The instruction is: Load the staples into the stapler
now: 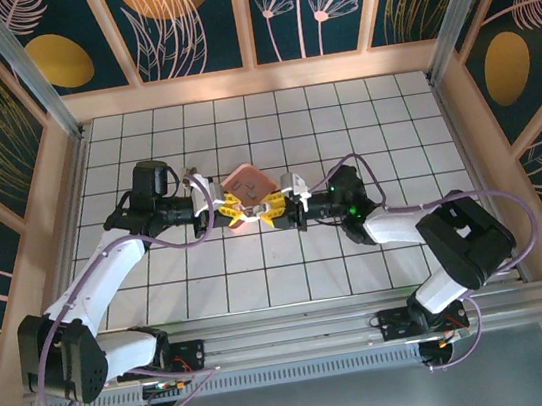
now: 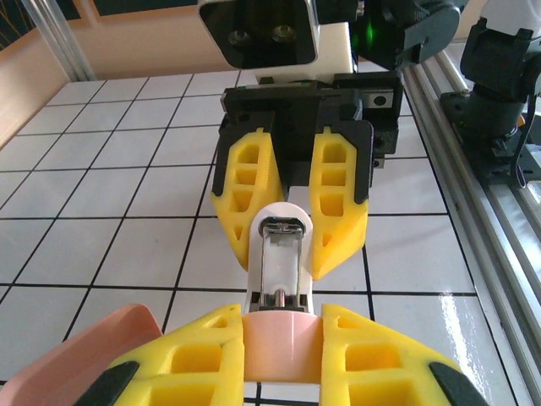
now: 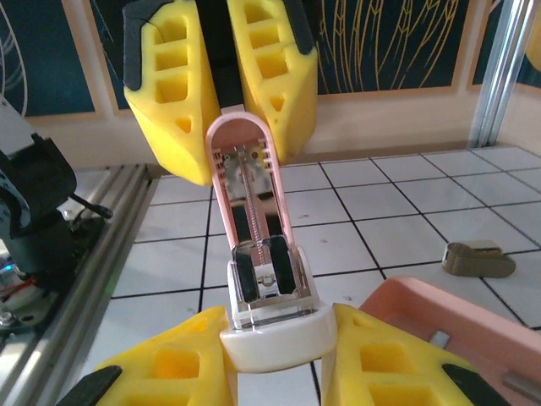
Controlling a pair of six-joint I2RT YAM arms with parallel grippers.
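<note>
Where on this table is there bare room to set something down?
Bare white tiles run between the square pink tray and the back wall, and along the near rows between both arms. Crowded: the centre, where the left end effector and right end effector clamp the pink-and-white stapler by the tray.

Glossy pink-and-white plastic stapler (image 3: 264, 279), shiny metal channel (image 3: 250, 199)

My top cam sits high at the near side, looking down over the whole tiled surface (image 1: 342, 132). Left wrist cam looks v. close along the left claw (image 2: 283, 351) toward the right claw (image 2: 289, 254); right wrist cam faces back the opposite way. All 3 share the stapler (image 1: 251, 211) betw. them.
</note>
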